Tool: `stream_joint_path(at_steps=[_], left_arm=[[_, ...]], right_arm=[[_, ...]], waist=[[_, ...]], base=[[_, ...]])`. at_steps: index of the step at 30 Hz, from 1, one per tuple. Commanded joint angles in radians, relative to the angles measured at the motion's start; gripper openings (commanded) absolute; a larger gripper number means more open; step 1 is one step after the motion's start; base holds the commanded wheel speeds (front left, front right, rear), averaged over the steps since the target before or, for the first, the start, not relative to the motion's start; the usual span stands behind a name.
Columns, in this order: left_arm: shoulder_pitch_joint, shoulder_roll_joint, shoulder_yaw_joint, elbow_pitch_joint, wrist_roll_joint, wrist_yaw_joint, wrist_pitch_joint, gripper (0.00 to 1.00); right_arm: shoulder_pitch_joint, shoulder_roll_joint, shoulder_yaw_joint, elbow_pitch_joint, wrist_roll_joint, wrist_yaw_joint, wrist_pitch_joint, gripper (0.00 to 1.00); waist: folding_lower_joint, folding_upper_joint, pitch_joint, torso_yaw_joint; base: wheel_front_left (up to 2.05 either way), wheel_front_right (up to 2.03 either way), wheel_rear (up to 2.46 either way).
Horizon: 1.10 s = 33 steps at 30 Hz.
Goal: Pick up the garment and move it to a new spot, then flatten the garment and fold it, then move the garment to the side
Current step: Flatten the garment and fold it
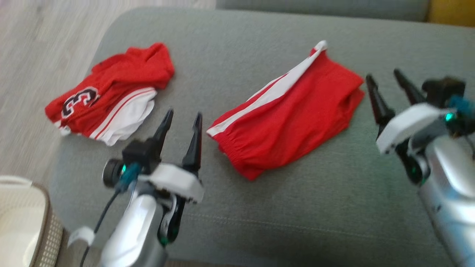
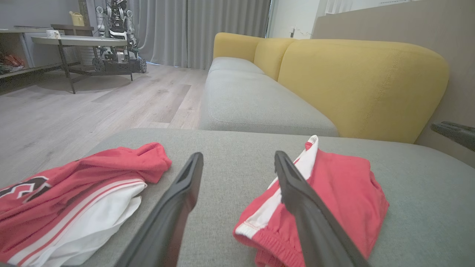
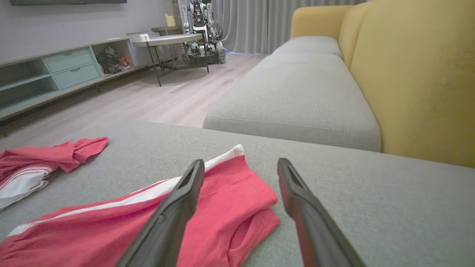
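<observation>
While a pale basket (image 1: 22,222) sits off the sofa's (image 1: 297,207) near-left corner, the red white-striped shorts (image 1: 289,118) lie folded mid-seat; both pairs of jaws spread, grasping nothing.

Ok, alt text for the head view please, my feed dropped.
Red shorts with a white stripe lie on a grey cushion, a crumpled numbered jersey to their left. The left end effector and right end effector hover open, empty.
</observation>
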Motion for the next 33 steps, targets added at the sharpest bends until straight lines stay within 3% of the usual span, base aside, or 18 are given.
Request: stream_joint_path(at_steps=[1, 9, 19, 33], left_arm=[[-0.008, 0.013, 0.045, -0.041, 0.014, -0.004, -0.012, 1.0], [0.143, 0.013, 0.088, -0.12, 0.036, -0.011, -0.012, 1.0], [0.304, 0.013, 0.11, -0.245, 0.064, -0.004, -0.012, 1.0], [0.357, 0.013, 0.086, -0.308, 0.091, 0.04, -0.012, 1.0]], right_arm=[[0.002, -0.004, 0.015, -0.046, -0.007, 0.0, -0.02, 1.0], [0.208, 0.046, -0.062, -0.17, -0.083, 0.0, -0.07, 1.0], [0.476, 0.17, -0.213, -0.392, -0.273, 0.0, -0.074, 1.0], [0.578, 0.245, -0.282, -0.474, -0.37, 0.0, -0.074, 1.0]], waist=[[0.0, 0.0, -0.037, -0.034], [0.0, 0.0, -0.097, -0.067], [0.0, 0.0, -0.132, -0.067], [0.0, 0.0, -0.134, -0.054]], base=[[0.0, 0.0, 0.0], [0.0, 0.0, 0.0], [0.0, 0.0, 0.0], [0.0, 0.0, 0.0]])
